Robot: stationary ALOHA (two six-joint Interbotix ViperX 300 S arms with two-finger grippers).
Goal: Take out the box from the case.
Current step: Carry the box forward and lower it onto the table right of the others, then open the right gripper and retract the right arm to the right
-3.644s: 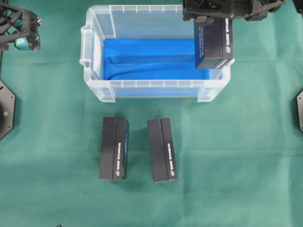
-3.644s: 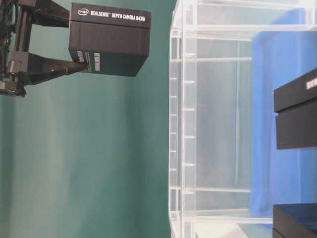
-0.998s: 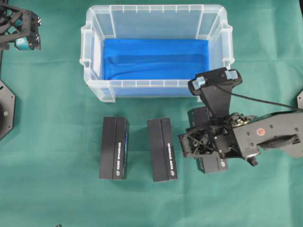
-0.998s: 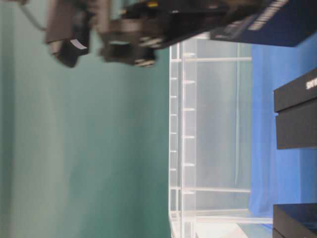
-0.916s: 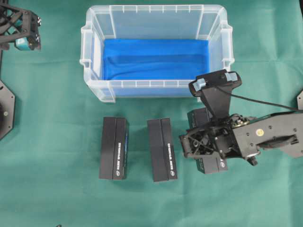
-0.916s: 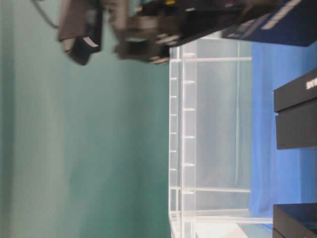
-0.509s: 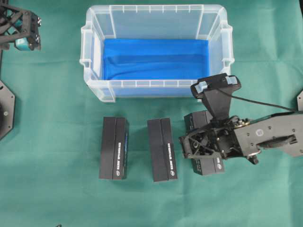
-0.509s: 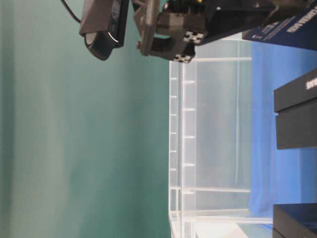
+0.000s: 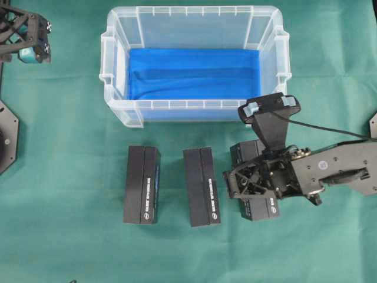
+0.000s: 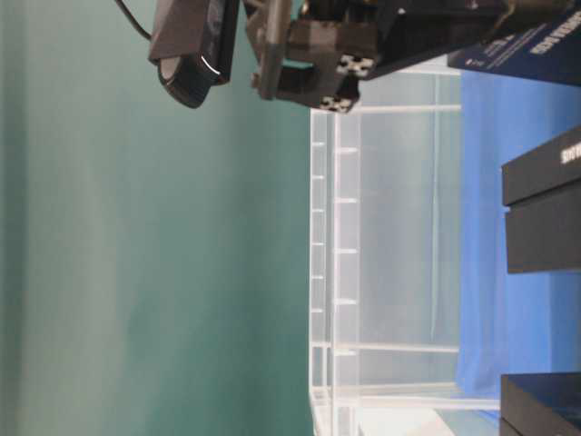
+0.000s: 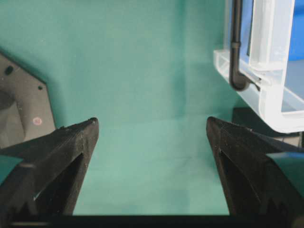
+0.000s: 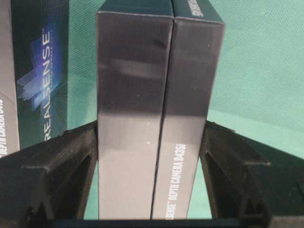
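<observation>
A: Green cloth covers the whole surface (image 9: 70,247). Where does the box (image 9: 256,206) sit?

B: Outside the case (image 9: 118,100), in front of its near wall toward the right end. It is black, and the right gripper (image 12: 151,171) has its fingers (image 12: 71,156) clamped on the two long sides. In the right wrist view the pads press flat against both faces.

A: Is it resting on the cloth?

B: I cannot tell from above; the arm hides much of it.

A: And the case?

B: Clear plastic with a ribbed rim. Only the blue cloth (image 9: 188,73) shows on its bottom.

A: Other boxes?

B: Two more black ones lie in front of the case: the left box (image 9: 142,184) and the middle box (image 9: 201,187), side by side but apart. The held one is just right of the middle box.

A: The left gripper (image 11: 152,137)?

B: Its fingers (image 11: 71,147) are spread wide with nothing between them, over bare cloth at the far left, well away from the boxes.
</observation>
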